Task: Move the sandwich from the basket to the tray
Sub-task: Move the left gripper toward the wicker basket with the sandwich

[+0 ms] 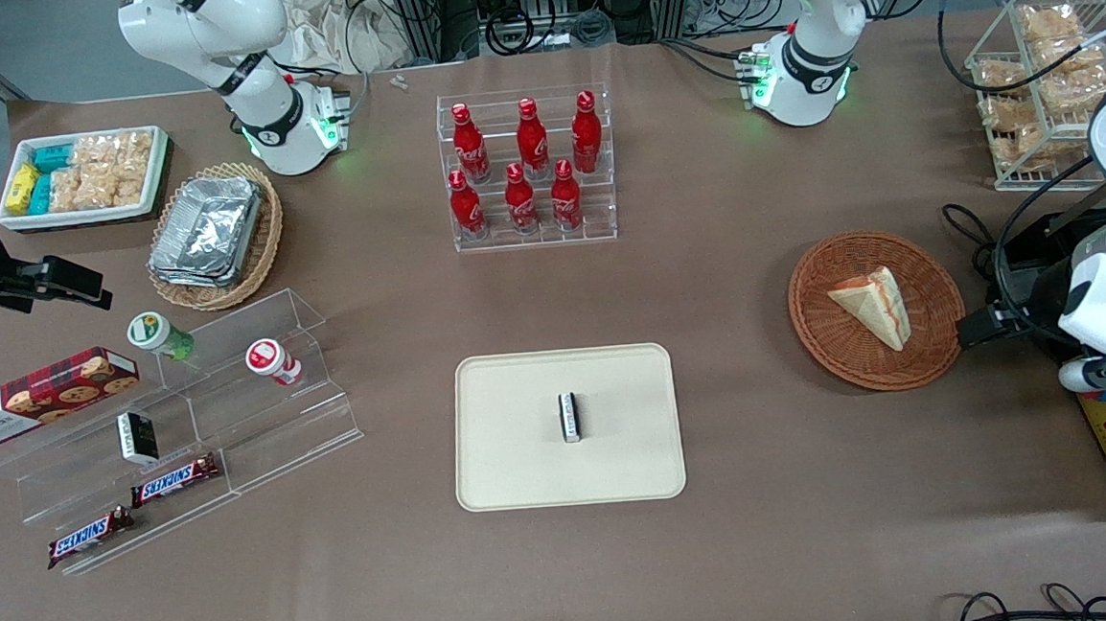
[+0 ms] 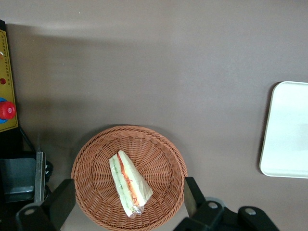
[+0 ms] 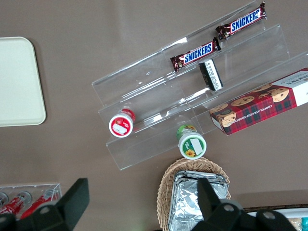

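The sandwich (image 1: 873,307) is lying inside the round reddish-brown wicker basket (image 1: 818,328), slightly toward three o'clock of the basket's centre in the front view, with its striped filling edge showing. The left arm's gripper (image 2: 129,204) is hanging above the basket with its two fingers (image 2: 61,202) spread wide, one over each side of the rim, gripping nothing; the sandwich is sitting between them, untouched.

The cream-beige tray (image 1: 515,466) is sitting at about eight o'clock from the basket, well apart from it, and is carrying only one small black-and-white packet (image 1: 570,416) near its middle.

At about ten o'clock from the tray, the paler oval wicker basket (image 1: 266,242) is holding stacked foil trays (image 1: 207,231). The white bin (image 1: 158,171) next to it is holding snack packets (image 1: 98,170). A clear tiered rack (image 1: 605,221) at twelve o'clock from the tray is holding six red bottles (image 1: 531,139). Toward the working arm's end of the table, a wire rack (image 1: 996,101) is holding bagged snacks (image 1: 1057,68).
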### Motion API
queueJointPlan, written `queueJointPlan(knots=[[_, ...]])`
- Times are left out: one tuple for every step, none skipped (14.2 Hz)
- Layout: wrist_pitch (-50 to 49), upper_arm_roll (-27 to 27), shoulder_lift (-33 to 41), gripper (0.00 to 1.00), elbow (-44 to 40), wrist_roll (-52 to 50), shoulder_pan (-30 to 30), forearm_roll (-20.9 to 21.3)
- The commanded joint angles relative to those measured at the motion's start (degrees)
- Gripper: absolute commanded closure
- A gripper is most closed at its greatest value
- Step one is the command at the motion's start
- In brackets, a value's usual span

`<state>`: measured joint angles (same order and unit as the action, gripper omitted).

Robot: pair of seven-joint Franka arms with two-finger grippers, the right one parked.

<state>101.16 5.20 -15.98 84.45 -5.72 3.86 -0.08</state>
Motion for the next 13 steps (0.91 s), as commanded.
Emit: queueJointPlan(knots=[[-2.02,-0.11,-1.16,0.00,-2.36,0.89,0.19,-0.36],[-2.81,-0.19,-1.42,0.00,-2.45,0.89,0.19,-0.45],[-2.99,-1.15,-2.12,0.00,-2.54,0.89,0.36,-0.80],[-3.16,-1.94,-2.30,0.00,-2.54,0.97,0.54,-0.89],[-3.25,-2.04,-2.22,0.00,-2.37,0.89,0.54,-0.97],[-3.43,-2.04,-1.96,0.04,-1.67,0.28,0.97,-1.06],[-4.21,-2.04,-1.61,0.07,-1.14,-1.38,1.50,-1.06],[-5.00,-2.04,-1.52,0.08,-0.35,-4.53,1.59,-0.89],[-5.10,-2.04,-0.99,0.08,1.40,-9.26,1.59,-0.80],[-4.92,-2.04,-0.64,0.08,2.63,-13.57,1.59,-0.71],[-4.57,-2.04,-0.20,0.09,4.04,-17.44,1.59,-0.62],[-3.96,-2.04,0.59,0.09,5.88,-20.53,1.59,-0.97],[-2.74,-2.04,1.29,0.08,7.99,-22.04,1.59,-1.06]])
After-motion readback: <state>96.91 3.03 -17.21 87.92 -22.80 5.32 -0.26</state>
